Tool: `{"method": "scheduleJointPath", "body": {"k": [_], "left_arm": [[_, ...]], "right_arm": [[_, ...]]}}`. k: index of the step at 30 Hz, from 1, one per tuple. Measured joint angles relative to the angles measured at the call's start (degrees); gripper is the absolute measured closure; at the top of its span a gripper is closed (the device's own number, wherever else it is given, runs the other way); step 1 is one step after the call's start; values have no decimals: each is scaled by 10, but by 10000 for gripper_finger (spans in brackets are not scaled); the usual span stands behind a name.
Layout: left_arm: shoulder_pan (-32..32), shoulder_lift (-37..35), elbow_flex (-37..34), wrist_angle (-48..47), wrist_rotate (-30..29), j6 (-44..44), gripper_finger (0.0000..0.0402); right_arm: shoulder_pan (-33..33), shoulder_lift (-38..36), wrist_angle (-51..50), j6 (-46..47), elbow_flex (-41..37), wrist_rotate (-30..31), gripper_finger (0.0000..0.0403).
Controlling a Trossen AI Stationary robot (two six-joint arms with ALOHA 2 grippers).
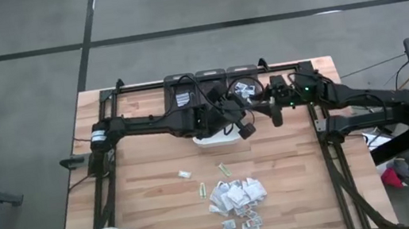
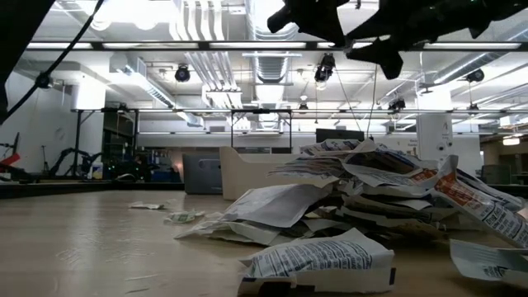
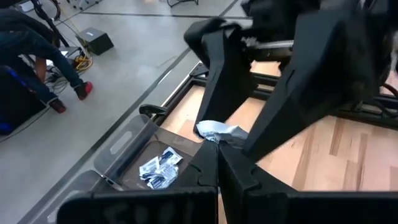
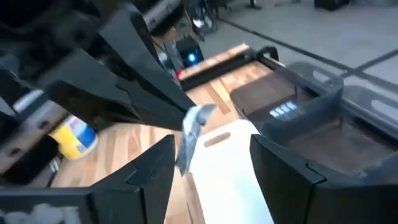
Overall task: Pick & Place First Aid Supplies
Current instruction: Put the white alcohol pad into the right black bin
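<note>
Packet pile (image 2: pixel 363 198) lay closest, low on table. Left gripper (image 3: pixel 217 146) clenched on one packet (image 3: pixel 219 132) above white tray (image 4: pixel 230 168). Right gripper (image 4: pixel 211 165) released, wide around it. Packet could slip, flutter off, miss bin (image 3: pixel 134 158), since grip looked tiny.

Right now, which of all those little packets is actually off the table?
The single packet pinched in the left gripper, held up in the air between the two arms. Every other packet lies in the pile, loose on the wood or in a bin.
</note>
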Motion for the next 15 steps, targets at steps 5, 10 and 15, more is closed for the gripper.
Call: {"method": "scheduleJointPath", "body": {"k": [5, 10, 15], "left_arm": [[0, 0, 0, 1, -1, 0, 401], [0, 0, 0, -3, -4, 6, 401], [0, 0, 0, -3, -1, 7, 401]], "right_arm": [[0, 34, -7, -16, 25, -1, 197], [0, 54, -36, -30, 50, -1, 208], [1, 65, -68, -36, 67, 8, 256]]}}
